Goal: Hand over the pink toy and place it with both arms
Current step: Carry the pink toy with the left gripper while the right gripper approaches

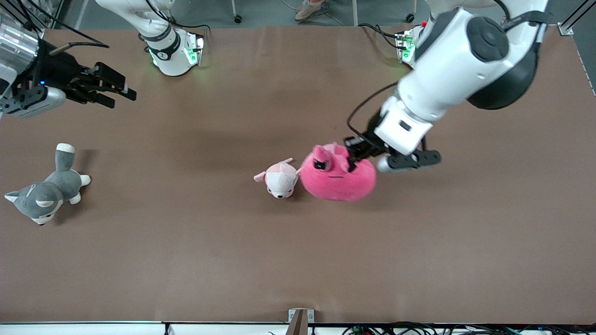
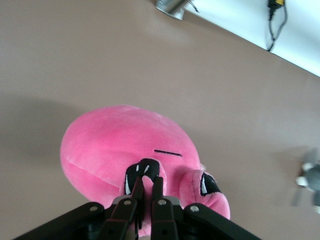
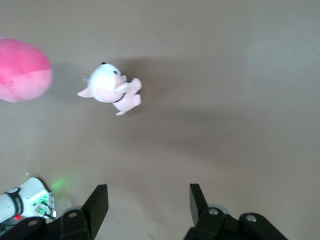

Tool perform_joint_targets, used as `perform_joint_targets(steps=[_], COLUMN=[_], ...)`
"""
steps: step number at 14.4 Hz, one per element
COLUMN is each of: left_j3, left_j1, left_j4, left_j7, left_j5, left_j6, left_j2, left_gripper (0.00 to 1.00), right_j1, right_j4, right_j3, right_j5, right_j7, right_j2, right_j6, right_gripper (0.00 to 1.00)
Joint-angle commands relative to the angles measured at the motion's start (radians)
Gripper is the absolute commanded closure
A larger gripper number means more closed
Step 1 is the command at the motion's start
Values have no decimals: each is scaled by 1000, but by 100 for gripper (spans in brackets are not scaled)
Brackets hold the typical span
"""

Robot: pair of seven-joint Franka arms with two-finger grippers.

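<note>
The pink toy [image 1: 337, 174], a hot-pink blob plush with angry black eyes, is up in the air over the table's middle. My left gripper [image 1: 350, 160] holds it up, its fingers pinched on the plush by one eye. In the left wrist view the toy [image 2: 120, 145] fills the middle and the gripper [image 2: 148, 187] is shut on a fold of it. My right gripper [image 1: 118, 95] waits open and empty in the air at the right arm's end of the table. Its wrist view shows the open gripper [image 3: 149, 195] and part of the pink toy [image 3: 22, 70].
A small pale pink-and-white plush [image 1: 279, 178] lies on the table, lower than the pink toy, toward the right arm's end; it also shows in the right wrist view [image 3: 111, 89]. A grey-and-white husky plush [image 1: 46, 190] lies at the right arm's end. The table's near edge [image 1: 298, 321] holds a bracket.
</note>
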Motion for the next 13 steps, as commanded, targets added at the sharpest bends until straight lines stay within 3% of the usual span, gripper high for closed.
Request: perform_joint_targets(steps=[1,9,13], left_j3=[0,8,8], left_j1=[-81,-256,-281], left_j4=[90,90,91], left_j7=[-147,-520,-558], left_j5=[-11,-11,-11], left_j6=[23,295,319], left_j2=[54,111,119], left_gripper=[99,99,99], right_j1=[42,138,182], right_j4=[-12,8,31], right_j3=[-7,-7,-7], right_j5=[66,161,164], right_j7=[10,12,13], right_j2=[18,88,136], right_j6=[33,141,182], right_gripper=[26,26,27])
